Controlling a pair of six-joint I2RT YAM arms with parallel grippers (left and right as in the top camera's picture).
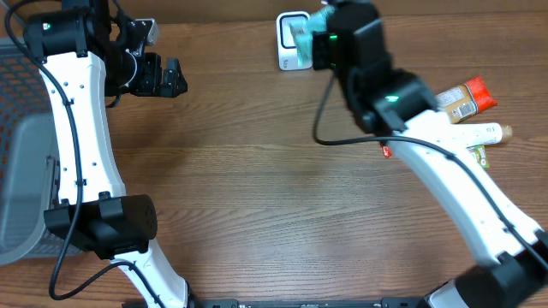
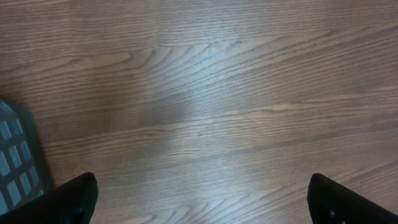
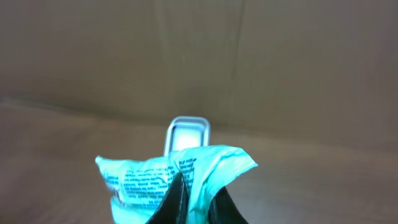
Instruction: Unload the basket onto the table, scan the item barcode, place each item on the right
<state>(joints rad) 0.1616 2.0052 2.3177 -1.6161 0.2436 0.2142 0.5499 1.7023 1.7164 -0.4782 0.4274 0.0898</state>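
The right gripper (image 3: 186, 198) has its jaws clamped on the lower edge of a teal plastic packet (image 3: 155, 177), pinching the crumpled film between the two dark fingers. The packet stands up from the grip just in front of the barcode scanner (image 3: 188, 133). Its side with black print faces the wrist camera, and its top edge overlaps the lower part of the scanner's pale window. No barcode can be made out on the side that shows. From overhead, the scanner is a small white upright unit at the far edge of the wooden table (image 1: 257, 197). The right arm's wrist housing sits directly beside it on the right and leaves most of the packet in view.

The left gripper (image 2: 202, 193) is well to the left of the scanner, with its jaws spread wide apart. There is nothing between them but bare wood grain below.

A grey mesh basket (image 1: 17, 94) lies farther left of the scanner than that gripper, at the table's edge. Well to the right of the scanner, partly behind the right arm, lie a brown pouch with a red cap (image 1: 467, 97) and a white tube (image 1: 475, 135), close together.
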